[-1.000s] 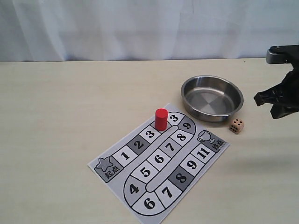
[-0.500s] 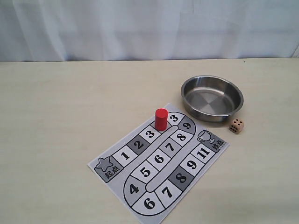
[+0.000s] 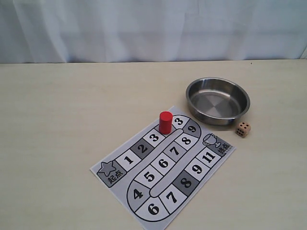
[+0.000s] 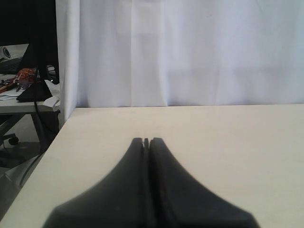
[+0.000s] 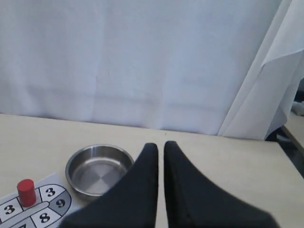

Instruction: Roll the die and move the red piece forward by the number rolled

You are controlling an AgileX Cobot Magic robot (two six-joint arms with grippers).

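The red piece (image 3: pixel 165 122) stands upright on the game board (image 3: pixel 163 165), on the square after the light "3", and also shows in the right wrist view (image 5: pixel 26 192). The tan die (image 3: pixel 242 129) rests on the table just off the board's far right corner, beside the steel bowl (image 3: pixel 218 100). Neither arm appears in the exterior view. My left gripper (image 4: pixel 146 139) is shut over bare table, holding nothing. My right gripper (image 5: pixel 160 145) has its fingers nearly together with only a slit between them and nothing in it. It is high above the table, and its fingers hide the die.
A white curtain backs the table. The left wrist view shows the table's side edge (image 4: pixel 47 147) with a cluttered desk (image 4: pixel 23 88) beyond it. The board (image 5: pixel 42 209) lies in front of the bowl.
One second ago the right arm showed at the exterior view's right edge above the die. It has drawn back out of that view. Die, red piece and bowl have not moved.
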